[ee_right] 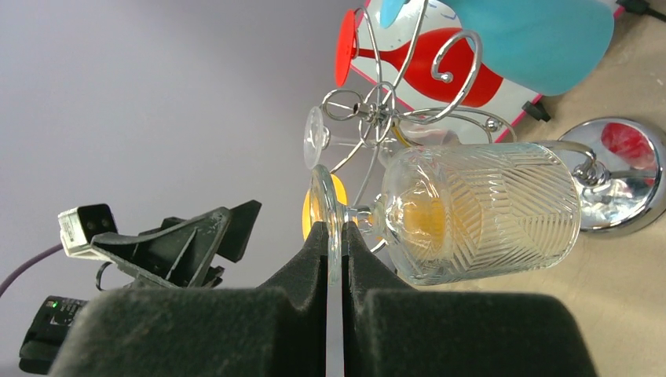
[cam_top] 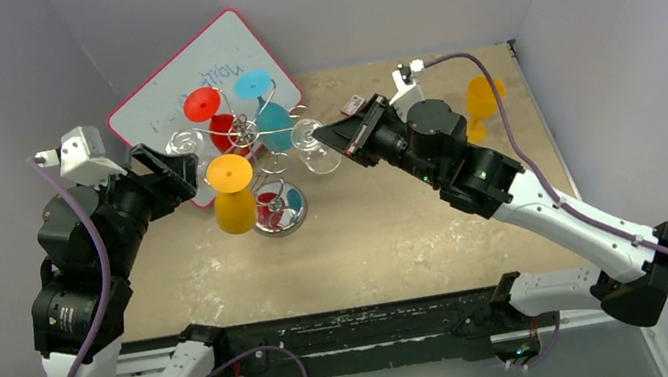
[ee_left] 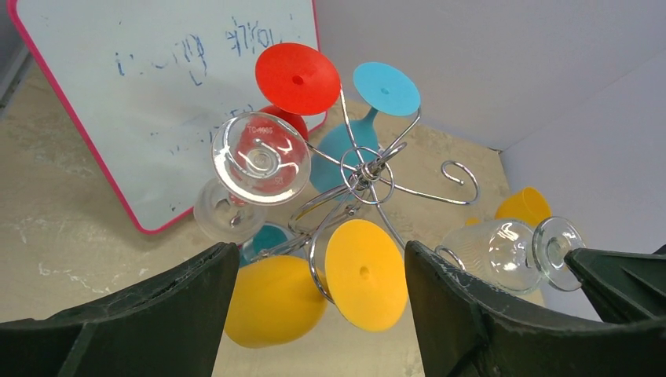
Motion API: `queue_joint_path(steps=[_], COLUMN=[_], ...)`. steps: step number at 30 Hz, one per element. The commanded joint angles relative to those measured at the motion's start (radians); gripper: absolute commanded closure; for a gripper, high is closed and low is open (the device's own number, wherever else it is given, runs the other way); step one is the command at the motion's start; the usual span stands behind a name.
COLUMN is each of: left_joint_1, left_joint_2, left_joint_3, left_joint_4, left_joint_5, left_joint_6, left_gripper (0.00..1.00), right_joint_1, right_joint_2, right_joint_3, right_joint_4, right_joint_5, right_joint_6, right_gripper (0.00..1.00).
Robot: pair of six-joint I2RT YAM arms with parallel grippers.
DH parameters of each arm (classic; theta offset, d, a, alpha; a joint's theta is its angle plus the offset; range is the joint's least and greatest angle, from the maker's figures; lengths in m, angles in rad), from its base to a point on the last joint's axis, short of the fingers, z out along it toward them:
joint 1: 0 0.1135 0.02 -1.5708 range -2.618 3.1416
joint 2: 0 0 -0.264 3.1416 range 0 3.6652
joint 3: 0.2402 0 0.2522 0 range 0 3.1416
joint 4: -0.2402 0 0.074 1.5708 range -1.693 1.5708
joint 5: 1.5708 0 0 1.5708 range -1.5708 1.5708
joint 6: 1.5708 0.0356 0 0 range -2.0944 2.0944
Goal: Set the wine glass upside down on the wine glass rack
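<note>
Wine glass (ee_right: 479, 212) foot pinched between right fingers (ee_right: 308, 263) in wrist view, left fingers (ee_left: 157, 314) spread

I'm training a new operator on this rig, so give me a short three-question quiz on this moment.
1. True or false: the right gripper pinches the clear patterned glass by its bowl.
2. Which colour of glass is not hanging on the wine glass rack? A red, B blue, C green.
3. Fill in: the left gripper is ____ (open or shut).
Key: 1 false, it grips the foot; 2 C; 3 open.
</note>
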Motion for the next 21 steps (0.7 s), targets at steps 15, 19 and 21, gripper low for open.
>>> queue_joint_path(steps=[15, 19, 21], left_joint_1=[0.0, 0.0, 0.0], left_joint_2=[-0.035, -0.035, -0.036], left_joint_3=[-0.024, -0.038, -0.053], left_joint_4=[0.011, 0.015, 0.021], left_joint_5=[-0.038, -0.037, -0.027], left_joint_6=[0.047, 0.047, 0.038], left_gripper=[0.23, 0.23, 0.23], right_joint_1=[0.001, 0.0, 0.0], right_joint_2=[0.048, 0.059, 0.064], right_joint_3=[0.026, 0.016, 0.015], right_joint_4=[0.09, 0.132, 0.143], right_joint_5=[0.007, -0.008, -0.012], right_joint_6=[0.129, 0.12, 0.12], right_gripper=[1.0, 1.0, 1.0])
